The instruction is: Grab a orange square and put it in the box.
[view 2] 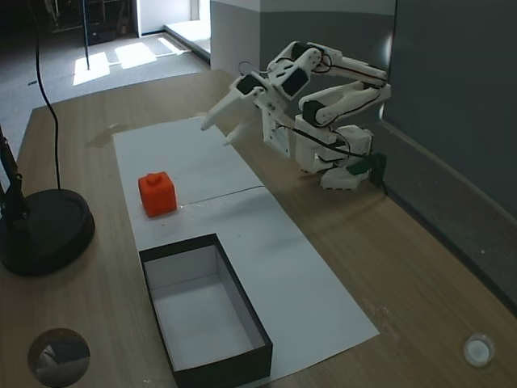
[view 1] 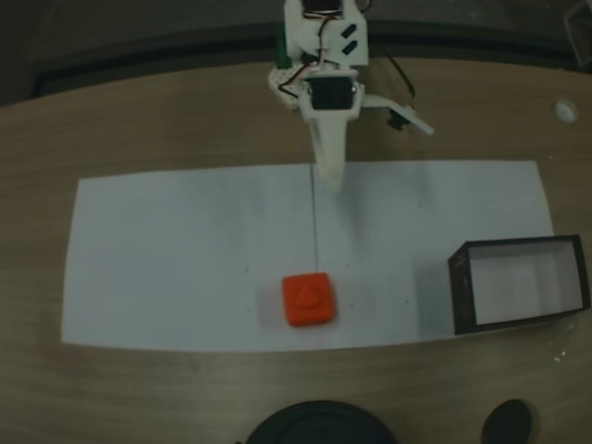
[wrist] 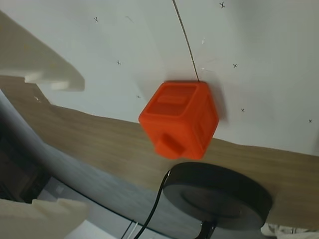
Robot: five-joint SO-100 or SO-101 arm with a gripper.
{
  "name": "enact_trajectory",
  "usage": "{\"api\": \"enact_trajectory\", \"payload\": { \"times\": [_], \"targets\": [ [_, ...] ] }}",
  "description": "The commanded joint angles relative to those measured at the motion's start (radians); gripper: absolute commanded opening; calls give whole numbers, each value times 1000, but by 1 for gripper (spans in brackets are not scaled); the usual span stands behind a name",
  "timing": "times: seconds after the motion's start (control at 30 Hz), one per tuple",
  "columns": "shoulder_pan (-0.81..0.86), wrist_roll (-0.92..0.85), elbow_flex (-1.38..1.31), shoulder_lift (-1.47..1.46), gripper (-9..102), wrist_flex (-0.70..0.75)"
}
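Observation:
The orange square (view 1: 309, 299) sits on the white paper near its front edge in a fixed view, bump facing up. It is also in the other fixed view (view 2: 157, 194) and fills the centre of the wrist view (wrist: 179, 119). The box (view 1: 460, 296), with black walls and a bare white floor, stands to the right of the cube, and nothing is in it. My gripper (view 2: 216, 133) hangs open above the paper's far side, well short of the cube, with nothing between its fingers. In the wrist view its white fingers (wrist: 45, 69) frame the left edge.
A white paper sheet (view 1: 166, 259) covers the middle of the wooden table. A black round stand base (view 2: 40, 230) with a cable sits just beyond the cube, off the paper. A smaller dark disc (view 1: 507, 424) lies near the box. The arm's base (view 2: 331, 153) stands at the table's back.

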Motion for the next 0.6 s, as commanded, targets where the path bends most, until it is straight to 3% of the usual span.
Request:
{"api": "enact_trajectory", "payload": {
  "times": [0.0, 0.33, 0.57],
  "targets": [
    [5, 8, -278, -272, 29, -14],
    [11, 18, -819, -927, 34, -14],
    [87, 132, -943, -1189, 35, -12]
  ]
}}
